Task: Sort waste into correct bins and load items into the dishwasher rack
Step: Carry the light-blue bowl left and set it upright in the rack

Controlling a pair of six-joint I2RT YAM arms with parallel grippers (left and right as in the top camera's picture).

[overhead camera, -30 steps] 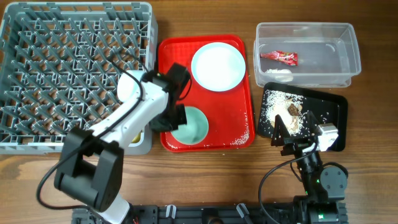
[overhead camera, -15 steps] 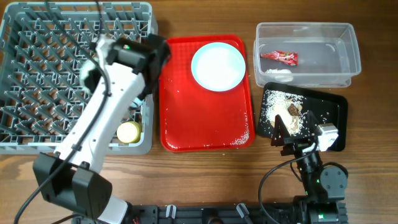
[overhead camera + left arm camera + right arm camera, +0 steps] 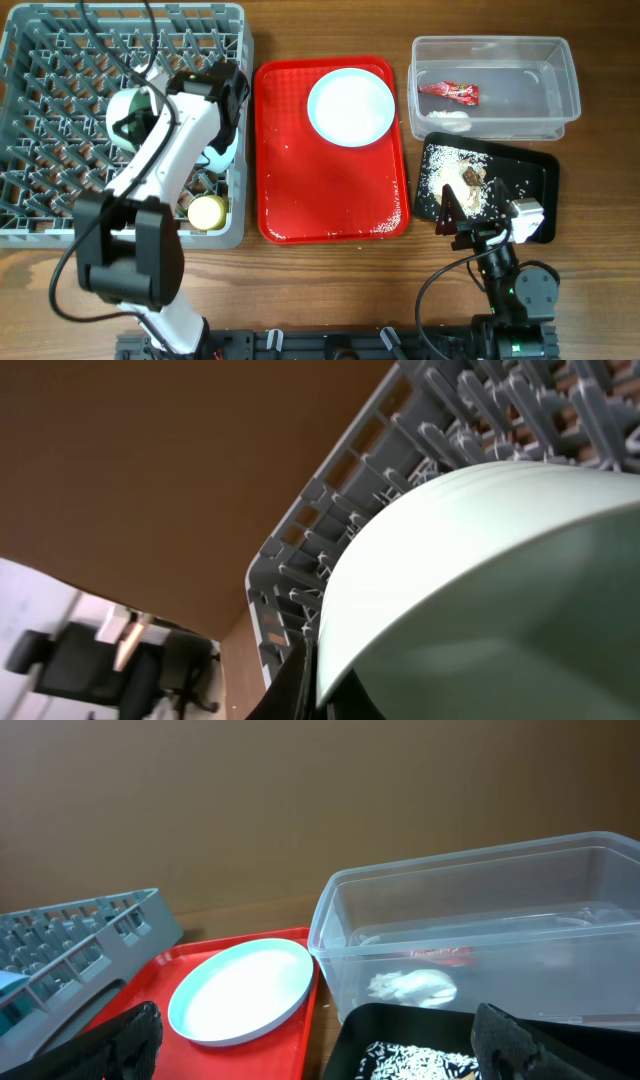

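Your left jaws pinch the rim of the green bowl over the right half of the rack (whether it touches the pegs, you cannot tell). Your right jaws stand spread, well right of the rack. The yellow cup sits in the rack's near-right corner.

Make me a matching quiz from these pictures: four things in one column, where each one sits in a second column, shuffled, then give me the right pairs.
Things
1. pale-blue plate
2. red snack wrapper
3. rice-like crumbs
4. yellow cup

Places
A. in the grey rack
B. on the black tray
C. on the red serving tray
D. in the clear tub

Pairs: 1-C, 2-D, 3-B, 4-A
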